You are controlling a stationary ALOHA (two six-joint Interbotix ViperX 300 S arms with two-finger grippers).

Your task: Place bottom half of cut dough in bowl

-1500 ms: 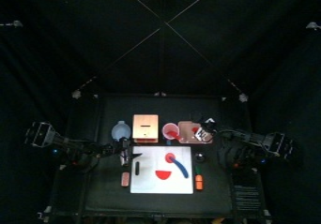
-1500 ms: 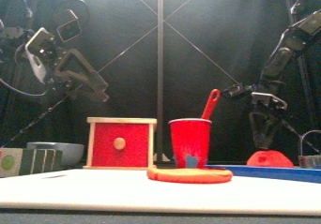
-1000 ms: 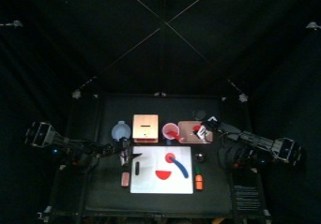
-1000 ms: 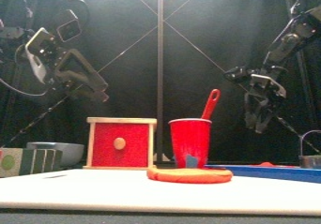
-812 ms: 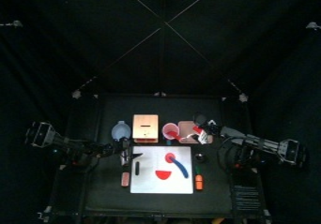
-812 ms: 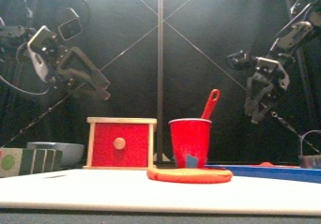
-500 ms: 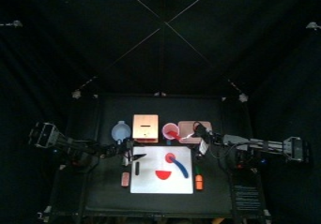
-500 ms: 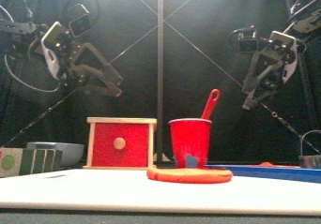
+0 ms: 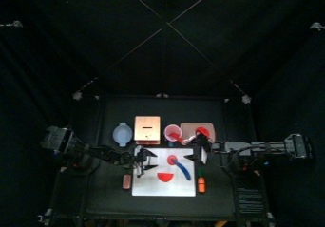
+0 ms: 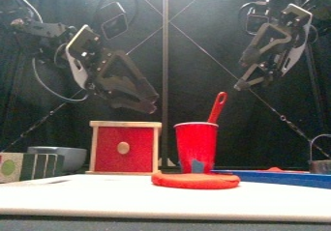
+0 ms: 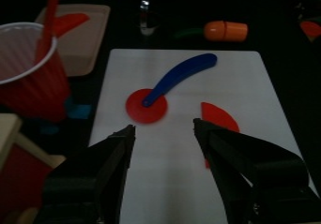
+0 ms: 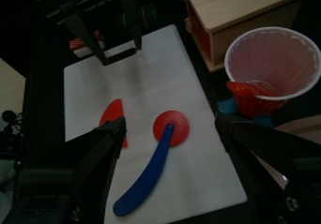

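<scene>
Now both arms have swung in over the white board (image 9: pixel 165 167); the left gripper (image 11: pixel 160 134) and right gripper (image 12: pixel 167 125) gape wide, empty, above the bottom half of cut dough (image 11: pixel 222 118) lying there

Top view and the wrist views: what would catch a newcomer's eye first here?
The white cutting board at the table's middle, carrying two bright red things: the half-moon bottom half of cut dough and the round wheel of a blue-handled pizza cutter. Next, the red cup just beyond the board. Both grippers, left and right, hang open above the board.
</scene>
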